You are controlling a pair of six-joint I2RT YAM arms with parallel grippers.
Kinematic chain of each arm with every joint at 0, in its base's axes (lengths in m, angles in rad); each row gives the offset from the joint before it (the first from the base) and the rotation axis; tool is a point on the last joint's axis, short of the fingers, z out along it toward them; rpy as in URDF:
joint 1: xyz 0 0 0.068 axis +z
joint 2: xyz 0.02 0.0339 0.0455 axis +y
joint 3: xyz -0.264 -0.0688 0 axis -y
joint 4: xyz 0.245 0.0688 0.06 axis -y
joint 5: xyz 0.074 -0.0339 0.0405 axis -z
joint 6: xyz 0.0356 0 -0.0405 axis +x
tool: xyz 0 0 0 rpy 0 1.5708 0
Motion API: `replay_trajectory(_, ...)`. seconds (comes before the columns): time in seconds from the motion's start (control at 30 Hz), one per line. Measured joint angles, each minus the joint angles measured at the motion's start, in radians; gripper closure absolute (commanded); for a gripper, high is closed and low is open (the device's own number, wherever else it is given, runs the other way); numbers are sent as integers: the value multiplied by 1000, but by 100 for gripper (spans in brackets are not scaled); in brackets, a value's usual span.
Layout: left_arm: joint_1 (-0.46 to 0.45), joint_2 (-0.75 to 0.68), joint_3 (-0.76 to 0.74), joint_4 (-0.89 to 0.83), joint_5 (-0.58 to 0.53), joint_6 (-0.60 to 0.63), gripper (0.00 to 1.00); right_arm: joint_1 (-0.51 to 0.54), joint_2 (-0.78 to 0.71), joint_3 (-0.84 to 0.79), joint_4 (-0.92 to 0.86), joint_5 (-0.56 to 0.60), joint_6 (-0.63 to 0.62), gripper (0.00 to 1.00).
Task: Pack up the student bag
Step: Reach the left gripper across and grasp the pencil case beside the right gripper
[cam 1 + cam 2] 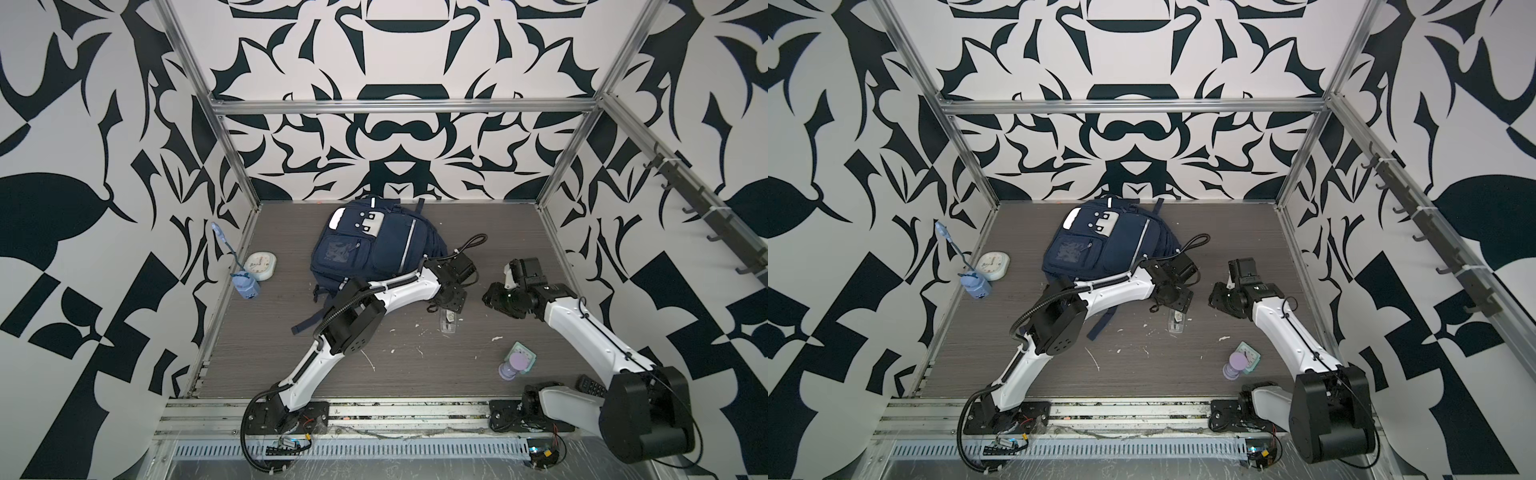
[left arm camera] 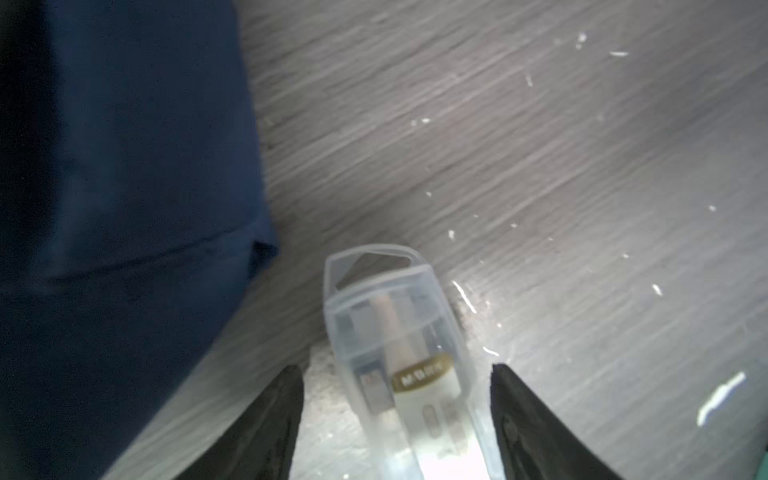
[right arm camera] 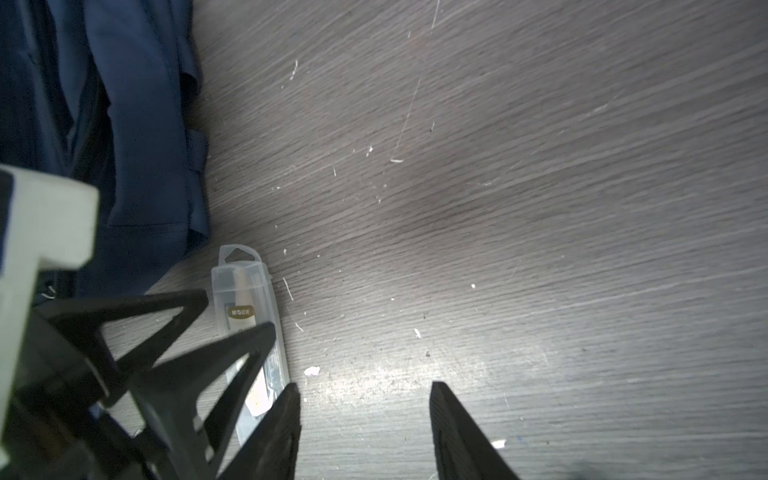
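Note:
The student bag [image 1: 374,245], a navy blue backpack with white strips, lies flat at the back middle of the table in both top views, its dark straps trailing toward the front. My left gripper [image 2: 397,366] hangs just off the bag's near right corner. It is open and straddles a small clear plastic case [image 2: 395,332] with a white item inside, with a gap on each side. The case [image 1: 448,323] lies on the table beside the bag's fabric [image 2: 124,166]. My right gripper [image 3: 365,385] is open over bare table right of the case [image 3: 249,316], holding nothing.
A white clock [image 1: 261,266] and a blue gadget with a cord [image 1: 248,287] sit at the left wall. A purple bottle [image 1: 512,369], a green clock [image 1: 524,356] and a black keypad device [image 1: 592,384] lie front right. White scraps dot the table [image 1: 415,361].

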Motion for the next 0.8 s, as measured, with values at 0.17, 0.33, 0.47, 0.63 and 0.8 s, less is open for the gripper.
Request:
replay_trajectory(0.17, 7, 37, 58, -25, -5, -2, 30, 0, -8, -11, -1, -5, -2, 48)
replay_trajectory(0.33, 5, 56, 80, -33, -6, -1, 30, 0, -8, -11, 1, -8, -4, 48)
replay_trajectory(0.47, -3, 72, 111, -60, -11, 0, 31, 0, -7, -11, 5, -9, -7, 48)
replay_trajectory(0.63, -23, 79, 124, -84, -28, 3, 31, 0, -7, -13, 8, -10, -13, 48)
replay_trajectory(0.8, -37, 79, 124, -98, -35, 5, 36, 0, -7, -24, 14, -10, -18, 48)
